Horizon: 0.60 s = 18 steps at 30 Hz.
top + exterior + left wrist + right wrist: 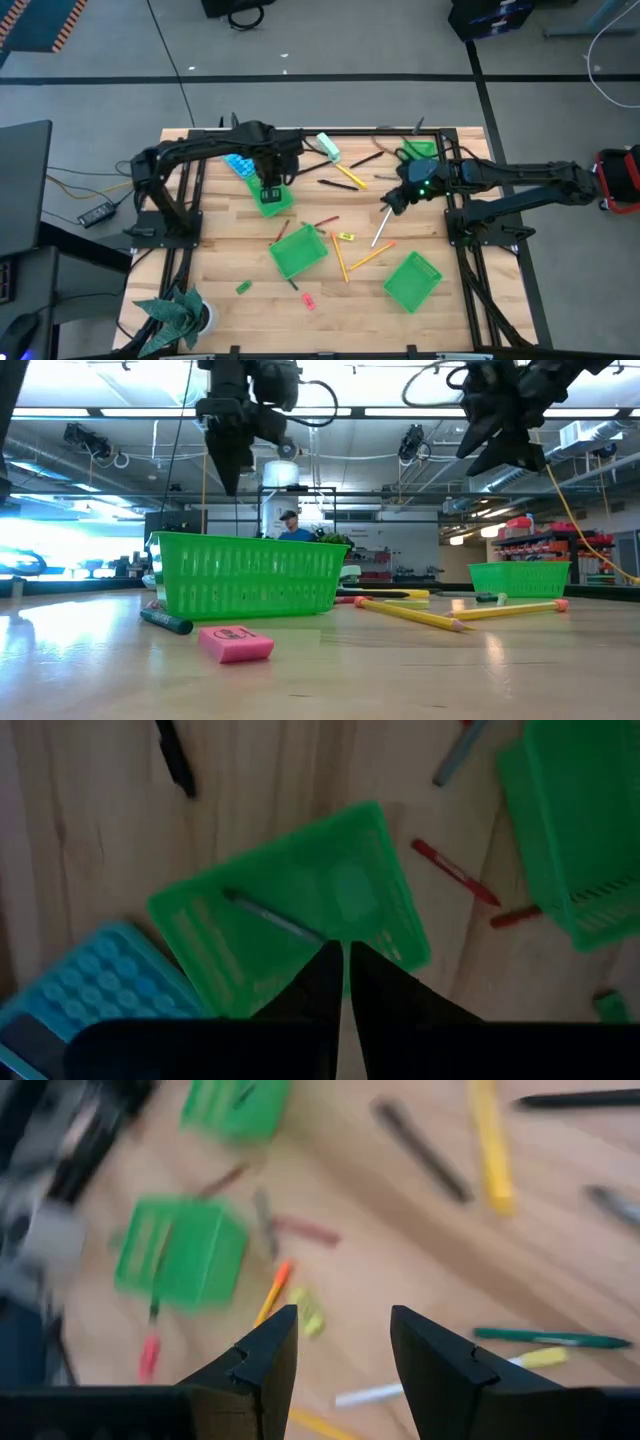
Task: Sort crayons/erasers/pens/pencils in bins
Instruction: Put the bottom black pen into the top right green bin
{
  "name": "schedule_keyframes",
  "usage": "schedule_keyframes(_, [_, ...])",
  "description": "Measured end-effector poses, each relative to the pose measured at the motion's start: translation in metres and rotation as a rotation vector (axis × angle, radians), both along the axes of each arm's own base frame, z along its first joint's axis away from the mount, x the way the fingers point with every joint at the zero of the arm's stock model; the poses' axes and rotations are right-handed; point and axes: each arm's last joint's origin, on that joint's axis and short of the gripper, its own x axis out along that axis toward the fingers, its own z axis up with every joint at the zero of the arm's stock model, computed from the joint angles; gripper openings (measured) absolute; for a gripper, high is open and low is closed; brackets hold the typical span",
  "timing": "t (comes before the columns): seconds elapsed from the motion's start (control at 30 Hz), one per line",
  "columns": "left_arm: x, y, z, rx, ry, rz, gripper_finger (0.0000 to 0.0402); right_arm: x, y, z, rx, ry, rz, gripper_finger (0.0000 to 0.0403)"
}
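Left gripper hanging over a bin; right gripper hanging above scattered pens and pencils.

The left jaws are standing almost closed on nothing, and just beneath them the bin is holding what seems to be a dark pen, beside a blue calculator. The right jaws are gaping empty, with an orange pencil and a pale pencil lying below them.

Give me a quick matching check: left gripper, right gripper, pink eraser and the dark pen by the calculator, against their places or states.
1 left gripper
2 right gripper
3 pink eraser
4 dark pen

A lying inside a bin
B open and empty
C on the table, outside any bin
D above the bin beside the calculator

Pairs: 1-D, 2-B, 3-C, 4-A
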Motion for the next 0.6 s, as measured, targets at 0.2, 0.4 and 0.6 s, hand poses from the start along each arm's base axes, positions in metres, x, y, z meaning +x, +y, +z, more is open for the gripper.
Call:
schedule_keyframes(0.2, [-0.023,-0.012,0.01,0.008,-0.115,0.036,0.0018,0.016,0.004,-0.002,-0.038,0.016,0.163,0.0168])
schedule_keyframes(0.4, [-0.056,-0.023,0.024,-0.021,-0.251,0.157,0.0012,0.063,-0.003,0.005,-0.162,0.126,0.228,0.0168])
schedule_keyframes(0.6, [-0.072,-0.034,0.045,-0.033,-0.387,0.25,0.0026,0.125,-0.027,-0.001,-0.286,0.246,0.345,0.0168])
